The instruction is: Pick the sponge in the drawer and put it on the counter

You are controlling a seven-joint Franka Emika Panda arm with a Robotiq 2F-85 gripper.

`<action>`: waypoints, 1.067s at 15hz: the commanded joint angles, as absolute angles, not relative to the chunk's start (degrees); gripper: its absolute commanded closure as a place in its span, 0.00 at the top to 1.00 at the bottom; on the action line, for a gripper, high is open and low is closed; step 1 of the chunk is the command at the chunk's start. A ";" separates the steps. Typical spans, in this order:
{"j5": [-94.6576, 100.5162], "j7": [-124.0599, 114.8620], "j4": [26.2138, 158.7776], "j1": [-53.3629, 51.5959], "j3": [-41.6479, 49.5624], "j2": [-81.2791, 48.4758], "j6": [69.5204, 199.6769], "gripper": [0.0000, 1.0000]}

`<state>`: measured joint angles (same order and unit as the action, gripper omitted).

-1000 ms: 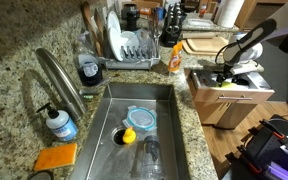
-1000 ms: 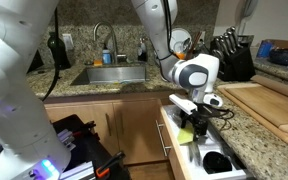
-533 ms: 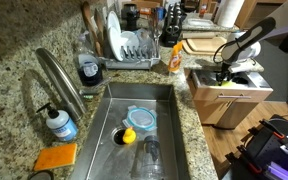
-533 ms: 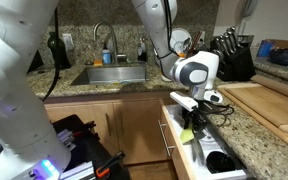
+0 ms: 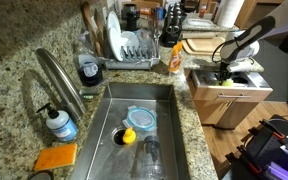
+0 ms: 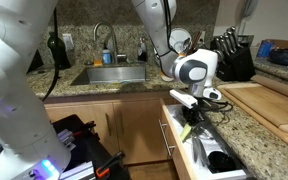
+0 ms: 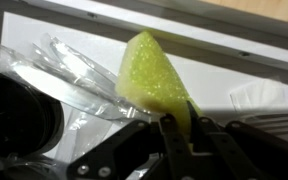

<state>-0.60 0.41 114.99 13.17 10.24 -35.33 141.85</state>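
The sponge point(image 7: 152, 72), a small yellow block, is pinched at its lower end between the fingers of my gripper point(image 7: 180, 128), which is shut on it. The squeezed sponge stands over the pale inside of the open drawer point(image 7: 246, 72). In both exterior views the gripper point(image 5: 224, 79) point(image 6: 191, 123) reaches down into the wooden drawer point(image 5: 230, 102) point(image 6: 198, 158), with a bit of yellow sponge point(image 6: 189, 133) showing at its tips. The speckled granite counter point(image 5: 198, 128) point(image 6: 256, 132) runs beside the drawer.
Clear plastic wrap point(image 7: 69, 82) and a black round object point(image 7: 16, 122) lie in the drawer by the sponge. The steel sink point(image 5: 114, 100) holds a round yellow object point(image 5: 128, 135). An orange sponge point(image 5: 55, 157), dish rack point(image 5: 130, 46) and cutting board point(image 6: 270, 100) sit on the counter.
The jaws have come together on the yellow sponge and squeezed it. The arm has stayed almost in place over the drawer.
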 commanded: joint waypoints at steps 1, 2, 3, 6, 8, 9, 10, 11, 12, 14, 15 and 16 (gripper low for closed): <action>1.33 -0.60 117.24 11.54 11.20 -30.85 141.04 0.04; 2.02 -1.25 118.09 10.85 11.56 -29.09 140.76 0.03; 2.65 -1.36 119.10 10.43 11.68 -27.19 140.88 0.04; 4.68 -3.50 122.07 8.94 12.59 -20.64 140.58 0.04; 5.64 -3.68 124.18 8.70 12.65 -15.57 139.69 0.04; 6.25 -4.55 125.30 8.51 12.89 -13.25 140.01 0.04; 6.10 -4.74 126.69 8.86 12.88 -10.49 141.24 0.04; 5.03 -4.59 127.68 9.58 12.75 -7.89 142.14 0.04; 3.76 -5.40 128.56 10.32 13.01 -5.67 144.51 0.04; -0.33 -4.23 127.56 12.53 13.88 -2.76 143.96 0.04; -3.90 -2.50 126.61 13.74 14.35 -2.30 143.79 0.04; -7.92 -1.03 125.71 14.66 14.89 -2.78 144.39 0.04</action>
